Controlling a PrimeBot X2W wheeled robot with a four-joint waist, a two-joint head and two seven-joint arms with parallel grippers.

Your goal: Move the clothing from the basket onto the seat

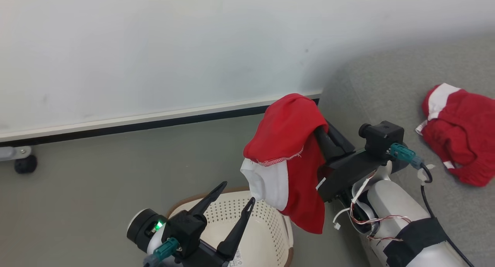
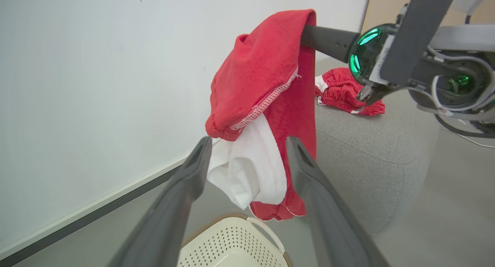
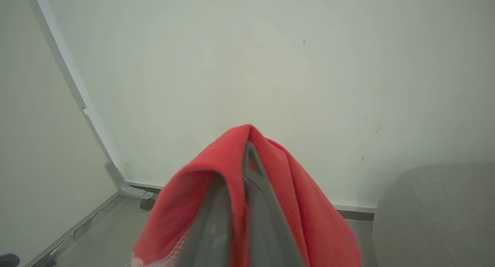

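Note:
A red garment with a white lining (image 1: pixel 288 158) hangs in the air above the floor, draped over my right gripper (image 1: pixel 319 133), which is shut on it. That garment (image 2: pixel 267 104) also hangs just beyond my left gripper (image 2: pixel 247 143), whose fingers stand open on either side of its white part without touching it. In the right wrist view the red cloth (image 3: pixel 232 170) wraps both fingers. The cream basket (image 1: pixel 251 228) sits on the floor under my left gripper (image 1: pixel 238 191). A second red and white garment (image 1: pixel 458 133) lies on the grey seat (image 1: pixel 386 89) at the right.
A white wall (image 1: pixel 154 46) with a dark baseboard runs behind the work. A caster wheel (image 1: pixel 25 164) of some frame stands at the far left on the grey floor (image 1: pixel 96 182). The seat's rounded corner (image 2: pixel 371 154) is close beside the basket (image 2: pixel 236 243).

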